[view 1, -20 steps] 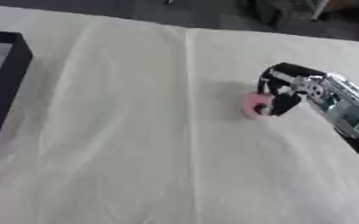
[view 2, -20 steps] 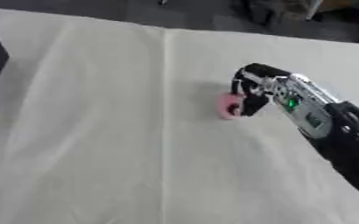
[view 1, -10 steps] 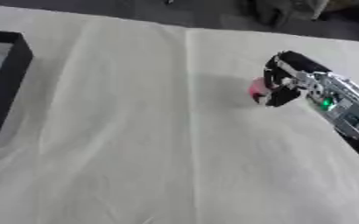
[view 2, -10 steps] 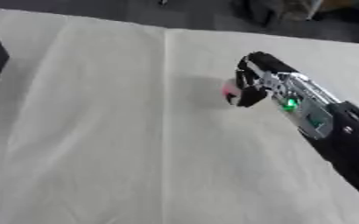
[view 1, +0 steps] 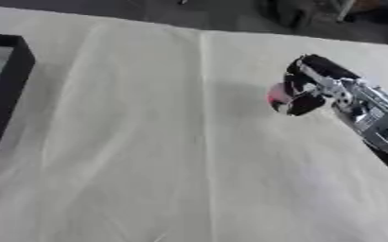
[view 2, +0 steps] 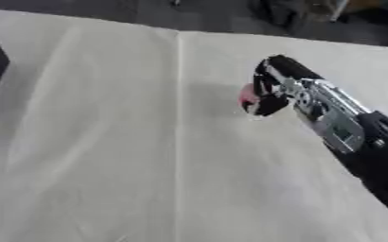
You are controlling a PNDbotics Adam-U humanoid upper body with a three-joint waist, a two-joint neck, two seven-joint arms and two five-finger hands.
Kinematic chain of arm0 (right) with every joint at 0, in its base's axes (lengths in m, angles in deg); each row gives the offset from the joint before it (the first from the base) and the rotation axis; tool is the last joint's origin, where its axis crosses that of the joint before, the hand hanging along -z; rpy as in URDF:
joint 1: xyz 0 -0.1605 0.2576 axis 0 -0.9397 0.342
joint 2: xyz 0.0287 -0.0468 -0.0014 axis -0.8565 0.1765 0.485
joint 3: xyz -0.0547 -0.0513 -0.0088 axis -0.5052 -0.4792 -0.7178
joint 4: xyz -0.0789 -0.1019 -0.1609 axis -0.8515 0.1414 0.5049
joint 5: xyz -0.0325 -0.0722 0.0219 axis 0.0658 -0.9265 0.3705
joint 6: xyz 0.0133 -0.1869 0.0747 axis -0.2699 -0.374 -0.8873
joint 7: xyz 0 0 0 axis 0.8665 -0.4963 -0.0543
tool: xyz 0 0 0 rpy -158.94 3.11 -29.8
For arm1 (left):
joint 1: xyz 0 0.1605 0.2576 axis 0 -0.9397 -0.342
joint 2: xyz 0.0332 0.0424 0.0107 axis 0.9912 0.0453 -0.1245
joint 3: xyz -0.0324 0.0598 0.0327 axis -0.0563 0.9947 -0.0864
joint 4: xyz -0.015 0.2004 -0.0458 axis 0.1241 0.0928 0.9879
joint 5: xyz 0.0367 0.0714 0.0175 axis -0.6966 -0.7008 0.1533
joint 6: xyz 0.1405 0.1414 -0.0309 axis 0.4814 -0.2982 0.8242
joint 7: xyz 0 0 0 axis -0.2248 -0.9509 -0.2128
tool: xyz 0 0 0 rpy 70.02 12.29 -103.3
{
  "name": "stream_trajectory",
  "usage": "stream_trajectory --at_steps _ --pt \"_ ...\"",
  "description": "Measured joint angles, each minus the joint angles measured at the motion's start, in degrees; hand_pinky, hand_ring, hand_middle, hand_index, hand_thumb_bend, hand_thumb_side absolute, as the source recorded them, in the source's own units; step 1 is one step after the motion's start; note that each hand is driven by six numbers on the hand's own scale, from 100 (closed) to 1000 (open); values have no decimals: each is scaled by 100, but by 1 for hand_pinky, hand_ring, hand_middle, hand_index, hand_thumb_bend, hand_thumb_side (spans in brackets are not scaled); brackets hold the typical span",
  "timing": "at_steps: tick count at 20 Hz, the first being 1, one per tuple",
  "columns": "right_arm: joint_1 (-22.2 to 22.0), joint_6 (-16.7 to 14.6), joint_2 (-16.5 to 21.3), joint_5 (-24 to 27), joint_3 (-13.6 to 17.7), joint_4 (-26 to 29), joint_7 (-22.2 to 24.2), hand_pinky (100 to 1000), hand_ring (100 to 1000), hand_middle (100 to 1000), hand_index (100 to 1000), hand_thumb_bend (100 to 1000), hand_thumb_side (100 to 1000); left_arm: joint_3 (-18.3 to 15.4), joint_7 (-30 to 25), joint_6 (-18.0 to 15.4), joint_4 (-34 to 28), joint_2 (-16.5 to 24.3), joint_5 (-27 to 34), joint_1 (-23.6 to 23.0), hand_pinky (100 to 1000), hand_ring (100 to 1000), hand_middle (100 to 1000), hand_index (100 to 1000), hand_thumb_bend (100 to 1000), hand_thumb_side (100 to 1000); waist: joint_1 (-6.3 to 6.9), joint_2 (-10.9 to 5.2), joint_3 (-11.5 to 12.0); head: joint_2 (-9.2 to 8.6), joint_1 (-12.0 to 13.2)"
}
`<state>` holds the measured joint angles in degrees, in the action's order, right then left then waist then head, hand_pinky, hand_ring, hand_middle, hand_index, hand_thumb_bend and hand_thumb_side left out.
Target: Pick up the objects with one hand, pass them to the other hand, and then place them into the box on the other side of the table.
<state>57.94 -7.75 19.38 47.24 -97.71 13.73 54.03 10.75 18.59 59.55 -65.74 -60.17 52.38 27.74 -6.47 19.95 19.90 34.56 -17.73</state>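
Cream-white creased tablecloth point(view 1: 147, 156) under even light, dark floor point(view 1: 222, 16) beyond.

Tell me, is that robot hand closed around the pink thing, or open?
Closed. The right hand has its fingers curled round the pink object, which shows only at the hand's left side, over the white tablecloth.

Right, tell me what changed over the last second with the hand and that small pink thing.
The right hand kept its black fingers round the small pink round object and rose a little, with the object still at the hand's left side. The cream tablecloth and the black box at the left edge stayed as they were.
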Motion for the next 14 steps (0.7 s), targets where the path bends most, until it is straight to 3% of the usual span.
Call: stream_trajectory --at_steps 8,14 --pt "-62 71 8 63 104 218 -164 627 512 235 344 353 100 0 -23 24 0 0 0 -2 956 673 718 828 472 745 7 -3 -23 0 19" --pt "-467 244 -97 -172 398 1400 -1005 610 506 237 348 339 100 -2 -78 116 0 94 -15 2 955 673 718 828 465 749 87 -9 -92 0 104"
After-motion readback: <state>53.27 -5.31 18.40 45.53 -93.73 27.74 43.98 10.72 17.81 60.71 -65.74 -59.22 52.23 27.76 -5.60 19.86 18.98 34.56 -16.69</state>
